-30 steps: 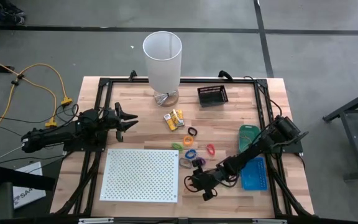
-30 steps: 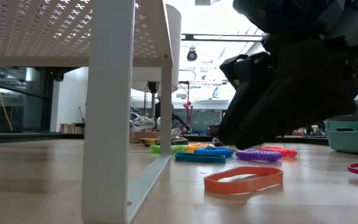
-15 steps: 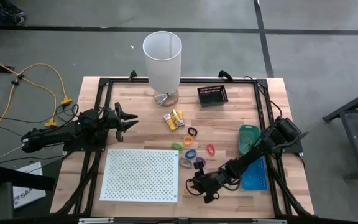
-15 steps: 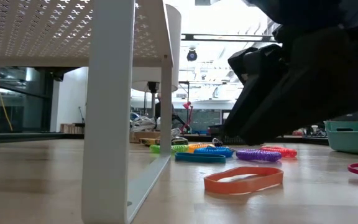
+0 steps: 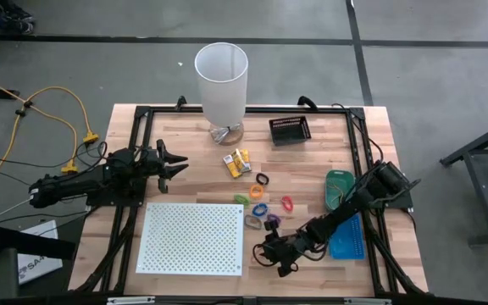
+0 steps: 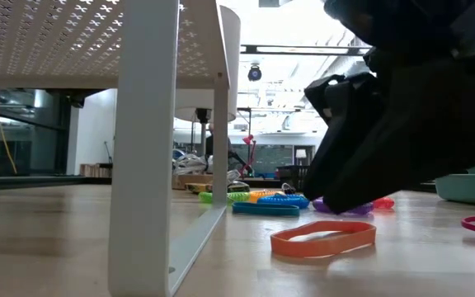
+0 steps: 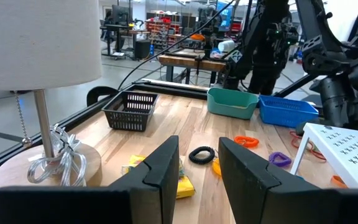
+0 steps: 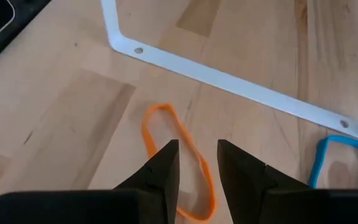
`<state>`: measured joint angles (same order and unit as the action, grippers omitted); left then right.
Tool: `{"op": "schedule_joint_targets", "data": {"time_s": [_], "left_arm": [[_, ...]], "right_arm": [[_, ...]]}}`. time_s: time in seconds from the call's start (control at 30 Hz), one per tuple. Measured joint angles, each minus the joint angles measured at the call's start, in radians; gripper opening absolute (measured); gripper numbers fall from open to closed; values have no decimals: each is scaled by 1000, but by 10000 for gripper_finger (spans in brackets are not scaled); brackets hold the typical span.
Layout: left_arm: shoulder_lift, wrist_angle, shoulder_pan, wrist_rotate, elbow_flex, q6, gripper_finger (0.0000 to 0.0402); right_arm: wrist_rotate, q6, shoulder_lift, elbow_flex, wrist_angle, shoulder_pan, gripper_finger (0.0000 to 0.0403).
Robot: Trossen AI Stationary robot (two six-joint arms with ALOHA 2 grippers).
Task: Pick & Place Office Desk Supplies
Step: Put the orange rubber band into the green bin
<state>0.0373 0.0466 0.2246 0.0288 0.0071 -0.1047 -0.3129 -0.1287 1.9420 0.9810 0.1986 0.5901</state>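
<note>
Wooden surface (image 5: 185, 161) with a grey floor around it and a workshop beyond. Right gripper (image 8: 194, 163), fingers parted with nothing between them, hangs low over an orange rubber band (image 8: 178, 163) that lies flat, partly beneath and just ahead of the fingertips; a blue band (image 8: 334, 163) lies off to one side, beyond the foot of the white perforated board (image 5: 191, 238). Left gripper (image 7: 194, 168) waits well apart, fingers likewise spread and empty; ahead of them lie the yellow-orange packets (image 7: 179, 182) and a black loop (image 7: 201, 154). Coloured loops (image 5: 265, 207) remain loose on the wood. Green tray (image 5: 339, 186) holds some thin bands; blue tray (image 5: 346, 237) and black basket (image 5: 290, 130) show no sorted items. Judged progress: early; nearly all supplies are yet to be placed.
</note>
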Motion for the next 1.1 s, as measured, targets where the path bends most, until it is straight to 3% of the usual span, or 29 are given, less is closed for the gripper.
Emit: {"op": "schedule_joint_targets", "data": {"time_s": [0.5,1.1], "left_arm": [[0,0,0,0,0,0,108],[0,0,0,0,0,0,108]], "right_arm": [[51,-9,13,0,13,-28,97],[32,-35,13,0,-17,-28,97]]}}
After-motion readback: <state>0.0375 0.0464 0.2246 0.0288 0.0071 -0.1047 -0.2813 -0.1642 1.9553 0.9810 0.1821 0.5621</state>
